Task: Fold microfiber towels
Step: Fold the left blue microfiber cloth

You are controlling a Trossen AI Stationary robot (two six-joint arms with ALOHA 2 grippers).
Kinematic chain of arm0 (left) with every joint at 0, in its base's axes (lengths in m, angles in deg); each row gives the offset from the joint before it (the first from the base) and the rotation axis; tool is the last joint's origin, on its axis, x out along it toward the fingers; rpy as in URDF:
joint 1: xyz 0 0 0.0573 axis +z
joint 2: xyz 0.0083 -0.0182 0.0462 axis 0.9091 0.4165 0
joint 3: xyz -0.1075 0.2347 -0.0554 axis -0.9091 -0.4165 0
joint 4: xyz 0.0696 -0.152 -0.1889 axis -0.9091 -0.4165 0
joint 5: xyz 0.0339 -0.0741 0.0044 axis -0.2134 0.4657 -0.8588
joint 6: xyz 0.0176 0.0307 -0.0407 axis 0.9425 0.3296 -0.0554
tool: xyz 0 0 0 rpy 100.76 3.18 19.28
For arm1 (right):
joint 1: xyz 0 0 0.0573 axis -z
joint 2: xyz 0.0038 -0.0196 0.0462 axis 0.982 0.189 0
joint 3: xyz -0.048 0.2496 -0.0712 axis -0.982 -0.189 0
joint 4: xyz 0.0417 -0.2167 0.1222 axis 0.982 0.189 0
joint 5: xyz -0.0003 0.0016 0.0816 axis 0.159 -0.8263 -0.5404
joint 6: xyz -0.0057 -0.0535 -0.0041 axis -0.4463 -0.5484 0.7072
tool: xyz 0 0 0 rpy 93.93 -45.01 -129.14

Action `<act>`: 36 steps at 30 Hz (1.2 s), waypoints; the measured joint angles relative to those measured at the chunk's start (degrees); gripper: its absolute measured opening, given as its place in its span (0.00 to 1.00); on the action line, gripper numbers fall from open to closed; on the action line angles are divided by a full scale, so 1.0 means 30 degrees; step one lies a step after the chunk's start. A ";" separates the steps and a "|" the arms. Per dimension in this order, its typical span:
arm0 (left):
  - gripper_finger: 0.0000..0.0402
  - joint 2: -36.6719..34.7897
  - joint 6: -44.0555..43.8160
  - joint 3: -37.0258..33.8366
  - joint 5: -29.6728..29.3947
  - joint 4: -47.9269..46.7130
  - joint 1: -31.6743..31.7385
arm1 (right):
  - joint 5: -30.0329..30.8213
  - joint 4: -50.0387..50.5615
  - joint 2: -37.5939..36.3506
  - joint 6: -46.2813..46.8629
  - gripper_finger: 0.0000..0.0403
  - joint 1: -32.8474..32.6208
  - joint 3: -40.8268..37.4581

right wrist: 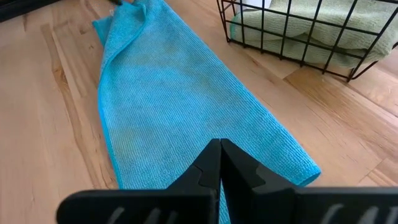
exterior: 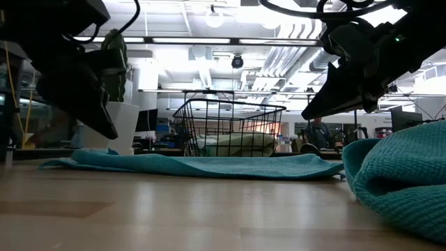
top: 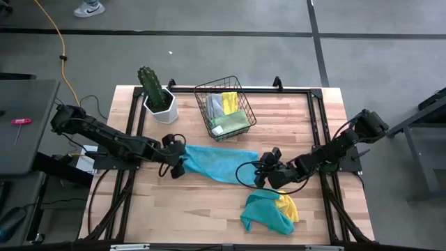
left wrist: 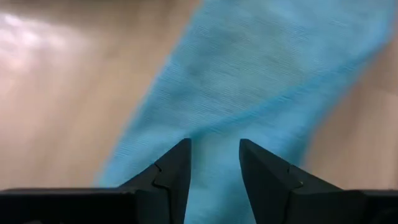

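From above I see 1 teal-blue microfiber towel (top: pixel 217 162) laid out long and flat across the middle of the pale wooden table (top: pixel 209 209), running between my 2 arms. My left gripper (top: pixel 178 167) sits at the towel's left end; its wrist camera shows the 2 dark fingers (left wrist: pixel 171 177) standing apart with teal cloth under the gap, nothing pinched between them as far as I can tell. My right gripper (top: pixel 263 176) hovers at the towel's right end with its fingers pressed together, empty, the tip just over the cloth's edge.

Near the front edge lies a crumpled heap: a second teal towel (top: pixel 263 213) bunched up with a yellow towel (top: pixel 288 207) touching its right side.

At the back, a black wire basket (top: pixel 224 108) holds folded towels in grey, yellow and light green (top: pixel 230 120). To its left stands a green cactus in a white faceted pot (top: pixel 159 96).
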State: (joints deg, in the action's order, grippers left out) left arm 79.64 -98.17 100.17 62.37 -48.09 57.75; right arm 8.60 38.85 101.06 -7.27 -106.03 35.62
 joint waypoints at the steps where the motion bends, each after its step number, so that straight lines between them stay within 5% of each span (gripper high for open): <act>1: 0.31 0.0000 0.0185 0.0000 -0.0559 -0.0053 0.0036 | 0.0000 0.0000 0.0000 0.0006 0.00 0.0000 0.0000; 10: 0.31 0.1368 0.3499 0.0000 -0.2060 0.0044 0.0166 | 0.0000 0.0003 0.0000 -0.0009 0.00 0.0000 0.0000; 27: 0.31 0.3228 0.3941 0.0000 -0.2268 0.0030 0.0166 | 0.0000 0.0073 0.0000 -0.0016 0.00 -0.0007 0.0000; 36: 0.02 0.3220 0.4021 0.0000 -0.2371 -0.0123 0.0166 | 0.0000 0.0073 0.0007 -0.0016 0.00 -0.0001 0.0000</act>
State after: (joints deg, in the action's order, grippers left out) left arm 89.30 -86.11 100.17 55.26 -48.46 58.25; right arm 8.60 39.07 101.08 -7.32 -106.03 35.62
